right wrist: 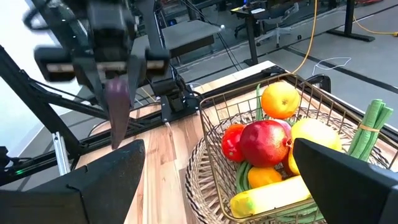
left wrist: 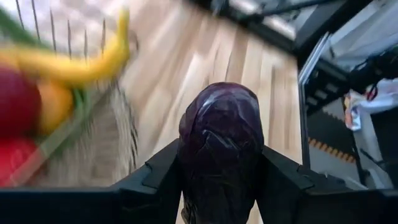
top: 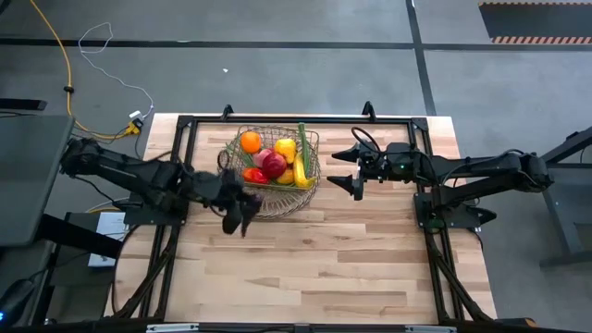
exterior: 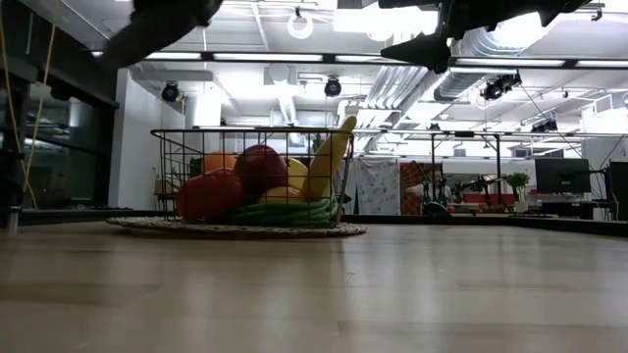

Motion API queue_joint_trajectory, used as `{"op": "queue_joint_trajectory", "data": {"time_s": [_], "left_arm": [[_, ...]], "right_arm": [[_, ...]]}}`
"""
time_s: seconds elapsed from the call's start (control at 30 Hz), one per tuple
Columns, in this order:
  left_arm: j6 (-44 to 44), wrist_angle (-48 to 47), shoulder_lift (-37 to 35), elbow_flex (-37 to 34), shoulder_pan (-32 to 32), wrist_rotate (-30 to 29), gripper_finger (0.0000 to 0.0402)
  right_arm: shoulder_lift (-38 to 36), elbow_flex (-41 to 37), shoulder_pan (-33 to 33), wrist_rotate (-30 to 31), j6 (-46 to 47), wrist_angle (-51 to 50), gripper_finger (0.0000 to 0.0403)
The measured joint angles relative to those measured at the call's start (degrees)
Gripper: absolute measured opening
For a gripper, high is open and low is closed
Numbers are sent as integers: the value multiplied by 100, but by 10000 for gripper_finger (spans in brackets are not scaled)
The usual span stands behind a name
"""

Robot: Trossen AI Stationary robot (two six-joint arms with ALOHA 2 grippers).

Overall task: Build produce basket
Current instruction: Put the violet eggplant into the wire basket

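The wire basket (top: 309, 148) stands at the table's far middle on a round woven mat. It holds an orange (top: 250, 141), red apples (top: 272, 165), a lemon (top: 285, 148), a banana (top: 300, 174) and green beans (top: 302, 137). My left gripper (top: 240, 220) is just near-left of the basket, above the table, shut on a purple eggplant (left wrist: 221, 140); the eggplant also shows in the right wrist view (right wrist: 117, 102). My right gripper (top: 356, 173) hangs open and empty to the right of the basket, fingers pointing toward it. My left gripper pinches the eggplant by its two sides (left wrist: 186, 158) between the two fingers. The fingers slant more sideways than down. The eggplant's rounded end (left wrist: 221, 99) sticks out past the fingertips and hangs below the gripper, clear of the table.
The woven mat (exterior: 235, 230) sticks out around the basket's foot. Black frame rails (top: 435, 231) run along the table's left, right and far sides. Bare wood (top: 305, 268) lies between the basket and the near edge.
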Motion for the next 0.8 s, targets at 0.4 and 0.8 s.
{"op": "queue_joint_trajectory", "data": {"time_s": [0.4,0.8], "left_arm": [[1686,919,-38,587,873,574,151],[2722,908,-472,643,1743,1243,151]], "right_arm": [[0,-1,0,-11,0,5,399],[0,1,0,112,0,4,399]]}}
